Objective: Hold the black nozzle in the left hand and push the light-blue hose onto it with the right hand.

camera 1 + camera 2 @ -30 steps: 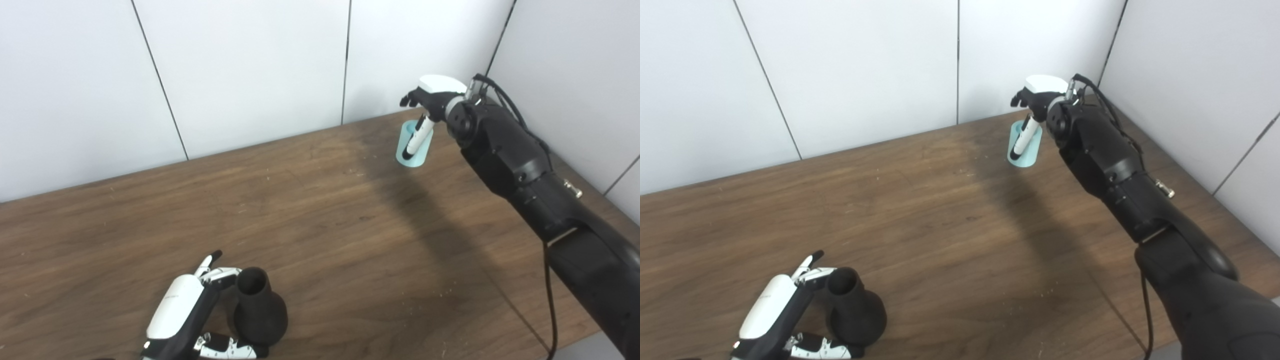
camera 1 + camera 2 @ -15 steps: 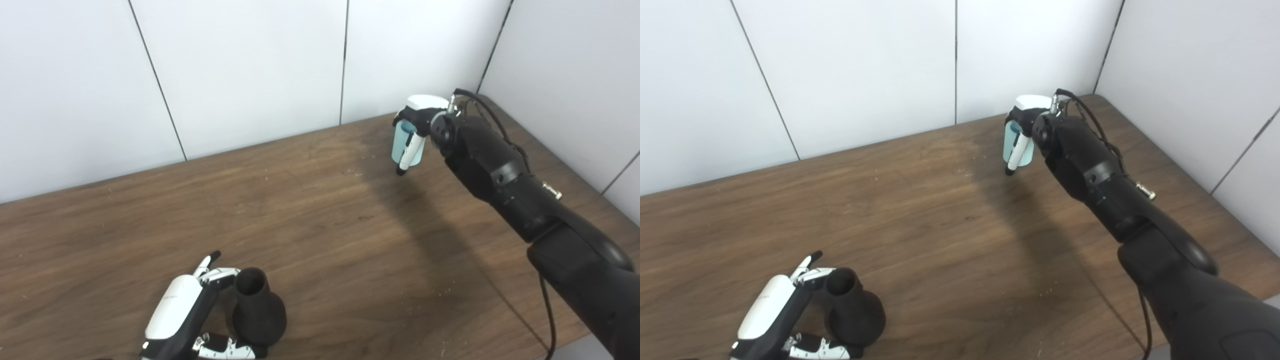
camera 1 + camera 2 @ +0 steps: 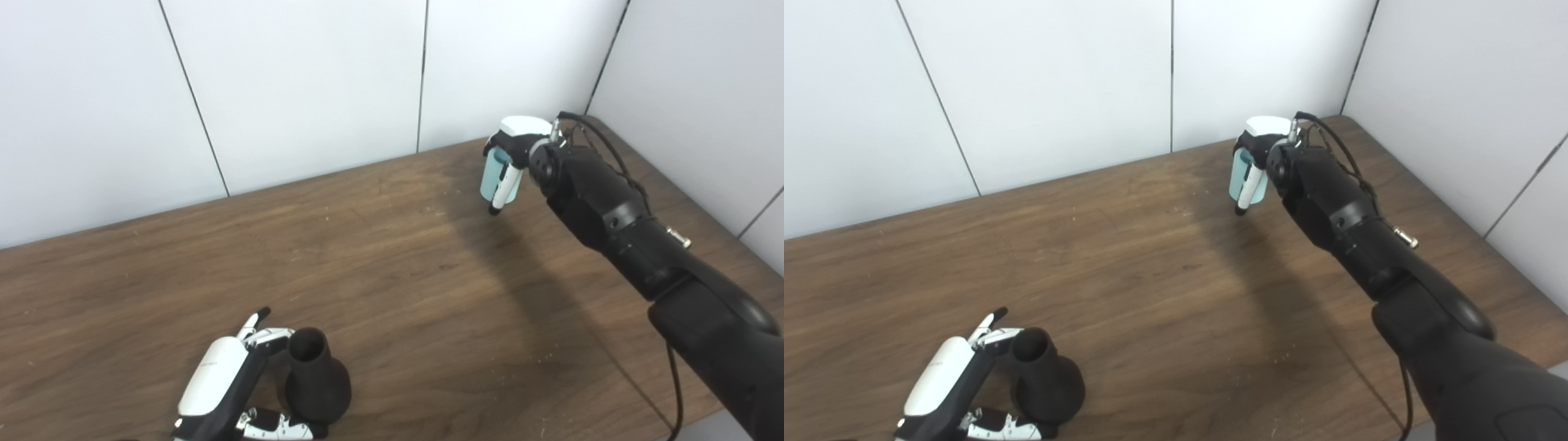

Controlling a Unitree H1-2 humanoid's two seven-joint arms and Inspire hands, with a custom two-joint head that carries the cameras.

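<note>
Closing around the light-blue hose (image 3: 492, 173), right hand (image 3: 513, 153) hovers above table (image 3: 398, 257).

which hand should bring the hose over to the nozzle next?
Right. The right hand is already closing on the hose at the table's far right, which still stands on the surface. The left hand is wrapped around the nozzle near the front edge, mouth up, so it should just hold.

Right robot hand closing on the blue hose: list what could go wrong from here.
1. The hose is short and stands near the table's far edge, well away from the nozzle; it may slip during the long carry.
2. The left robot hand only cups the nozzle from one side, so a push could tip or slide it.
3. The right robot hand covers much of the hose, which may make lining up its opening harder.
</note>
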